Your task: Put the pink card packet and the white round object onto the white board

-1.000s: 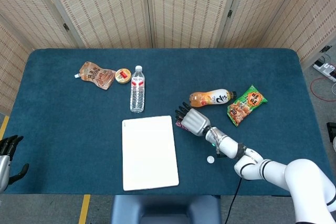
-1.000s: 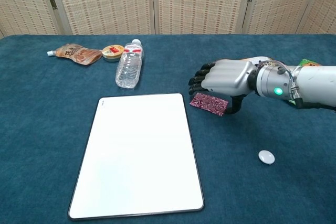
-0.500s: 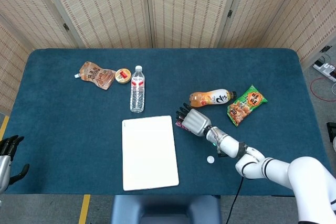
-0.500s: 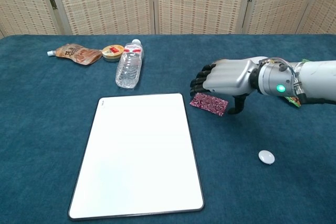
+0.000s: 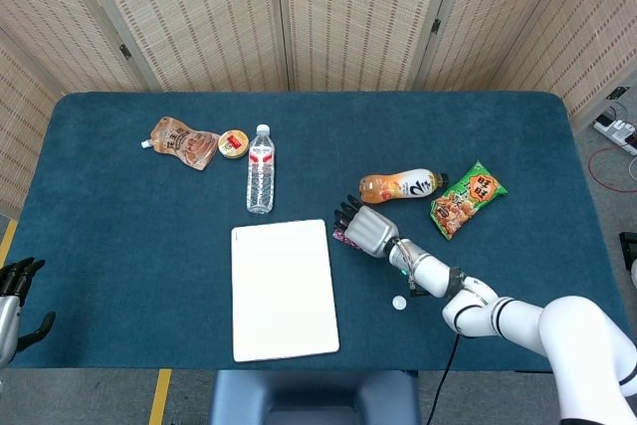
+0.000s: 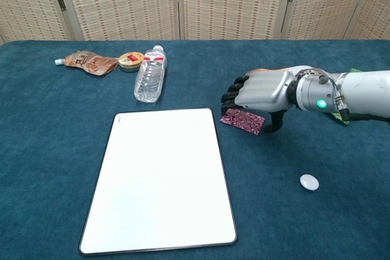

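Observation:
The pink card packet (image 6: 242,120) lies flat on the blue table just right of the white board (image 6: 161,181). My right hand (image 6: 259,91) hangs low over the packet, its dark fingertips (image 6: 230,100) at the packet's far edge and the thumb down beside its right end. The packet still rests on the cloth. In the head view the right hand (image 5: 368,227) hides most of the packet (image 5: 341,236). The white round object (image 6: 309,182) sits alone on the table to the front right, and also shows as the small disc (image 5: 399,302) near my forearm. My left hand (image 5: 15,296) idles at the table's left front corner, fingers apart.
A water bottle (image 5: 260,168) lies behind the board. A brown pouch (image 5: 184,141) and a small round tin (image 5: 233,143) sit at the back left. An orange drink bottle (image 5: 401,186) and a green snack bag (image 5: 468,198) lie just behind my right hand.
My right hand has sunk a little closer onto the packet and shifted slightly. The packet, the round object and the left hand have not moved.

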`<state>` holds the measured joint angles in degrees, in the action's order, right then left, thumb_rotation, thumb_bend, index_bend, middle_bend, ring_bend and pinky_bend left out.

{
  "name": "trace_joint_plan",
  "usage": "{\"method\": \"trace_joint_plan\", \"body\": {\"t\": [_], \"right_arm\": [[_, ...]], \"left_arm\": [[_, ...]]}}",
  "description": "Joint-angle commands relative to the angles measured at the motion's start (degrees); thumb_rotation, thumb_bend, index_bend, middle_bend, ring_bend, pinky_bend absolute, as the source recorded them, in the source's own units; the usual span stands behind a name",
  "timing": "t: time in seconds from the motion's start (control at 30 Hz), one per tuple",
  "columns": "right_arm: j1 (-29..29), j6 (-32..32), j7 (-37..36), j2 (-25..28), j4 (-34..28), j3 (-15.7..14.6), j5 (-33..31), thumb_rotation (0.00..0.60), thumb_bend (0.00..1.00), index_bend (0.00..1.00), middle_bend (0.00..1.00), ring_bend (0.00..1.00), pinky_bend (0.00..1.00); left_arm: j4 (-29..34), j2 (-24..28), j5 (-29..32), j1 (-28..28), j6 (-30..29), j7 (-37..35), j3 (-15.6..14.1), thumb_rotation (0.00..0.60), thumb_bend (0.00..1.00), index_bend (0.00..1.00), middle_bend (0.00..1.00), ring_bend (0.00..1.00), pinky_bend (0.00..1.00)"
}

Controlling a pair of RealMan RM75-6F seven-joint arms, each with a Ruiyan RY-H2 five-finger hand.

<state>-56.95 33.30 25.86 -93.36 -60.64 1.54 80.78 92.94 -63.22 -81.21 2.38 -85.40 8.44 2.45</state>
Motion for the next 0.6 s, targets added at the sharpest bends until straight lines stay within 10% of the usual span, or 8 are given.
{"method": "trace_joint_plan", "body": {"t": [0.03, 0.6], "right_arm": [[0.1, 0.2, 0.3, -0.3, 0.2, 0.0, -0.3, 0.6, 0.3, 0.12, 0.08, 0.0, 0.0], [1.0, 2.9, 0.9, -1.6, 1.2, -0.2, -0.6, 0.6, 0.3, 0.3, 0.12, 0.0, 0.0]], "left_arm": [[-0.2, -0.1, -0.1, 0.0, -0.1, -0.2, 0.0, 0.6, 0.35, 0.17, 0.15, 0.15, 0.0], [-1.9, -0.9, -1.5, -0.2, -1.1, -1.9, 0.0, 0.6, 0.35, 0.19, 0.15, 0.15, 0.0]]}}
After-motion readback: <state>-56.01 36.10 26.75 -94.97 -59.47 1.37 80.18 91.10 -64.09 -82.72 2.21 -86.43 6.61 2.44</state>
